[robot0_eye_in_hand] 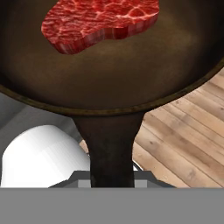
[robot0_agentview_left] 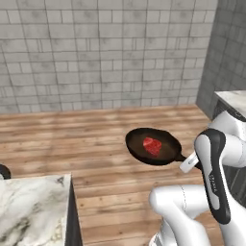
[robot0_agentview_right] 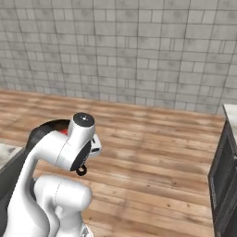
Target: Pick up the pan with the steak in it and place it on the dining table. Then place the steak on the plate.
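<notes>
While the pan (robot0_agentview_left: 153, 146) hangs in the air over the wooden floor (robot0_agentview_left: 96, 139) in the left base view, its round bowl sits toward the left and its straight handle runs down and to the right, so the long axis goes from upper left to lower right. The handle end disappears at the gripper (robot0_agentview_left: 191, 162), whose white hand shows just beside the arm's big dark-striped link; the fingers are clamped on the handle. The steak (robot0_agentview_left: 152, 145) lies flat near the middle of the pan's dark brown inside. A corner of the marble dining table (robot0_agentview_left: 33, 211) fills the lower left, well apart from the pan and below it in the picture. A grey tiled wall (robot0_agentview_left: 105, 53) closes the back.

From the right base view, the arm hides most of the pan (robot0_agentview_right: 48, 126); a black arc of its rim peeks out on the left behind the arm's upper link, with a sliver of red steak (robot0_agentview_right: 64, 132) just beside the arm. The bowl lies to the left of the arm here.

Seen from the hand view, the pan (robot0_eye_in_hand: 109, 83) spreads across the top and its handle comes straight down the middle to the bottom edge, where the fingertips are pressed against it on both sides. The steak (robot0_eye_in_hand: 100, 22) rests near the middle of the pan, a little left of the handle's line. Wooden floor (robot0_eye_in_hand: 183, 135) shows at the lower right beneath the rim.
</notes>
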Tool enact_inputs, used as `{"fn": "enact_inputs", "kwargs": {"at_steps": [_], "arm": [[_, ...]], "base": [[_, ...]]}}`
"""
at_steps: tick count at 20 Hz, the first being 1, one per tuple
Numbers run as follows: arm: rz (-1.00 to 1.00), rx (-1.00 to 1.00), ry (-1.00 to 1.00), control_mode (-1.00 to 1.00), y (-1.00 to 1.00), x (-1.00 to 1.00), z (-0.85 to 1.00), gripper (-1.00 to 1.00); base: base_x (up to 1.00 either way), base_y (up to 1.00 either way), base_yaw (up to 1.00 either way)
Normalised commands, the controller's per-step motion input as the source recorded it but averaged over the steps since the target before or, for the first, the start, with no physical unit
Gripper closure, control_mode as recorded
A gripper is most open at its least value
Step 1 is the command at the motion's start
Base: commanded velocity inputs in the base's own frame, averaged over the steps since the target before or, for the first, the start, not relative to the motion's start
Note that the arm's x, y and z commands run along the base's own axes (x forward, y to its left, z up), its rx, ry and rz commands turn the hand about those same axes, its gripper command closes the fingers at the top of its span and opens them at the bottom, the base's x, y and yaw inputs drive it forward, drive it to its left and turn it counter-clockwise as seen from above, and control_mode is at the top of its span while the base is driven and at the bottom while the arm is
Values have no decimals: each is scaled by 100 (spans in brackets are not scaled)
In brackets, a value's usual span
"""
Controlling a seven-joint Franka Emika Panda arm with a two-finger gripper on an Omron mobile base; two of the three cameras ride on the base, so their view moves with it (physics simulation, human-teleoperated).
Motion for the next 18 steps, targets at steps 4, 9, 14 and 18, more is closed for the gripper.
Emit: {"fn": "enact_inputs", "kwargs": {"at_steps": [4,9,14,18], "arm": [[0,0,0,100,0,0,0,100],[0,0,0,100,0,0,0,100],[0,0,0,100,0,0,0,100],[0,0,0,100,0,0,0,100]], "base": [[100,-22,0],[100,-22,0],[100,-17,1],[100,-16,1]]}}
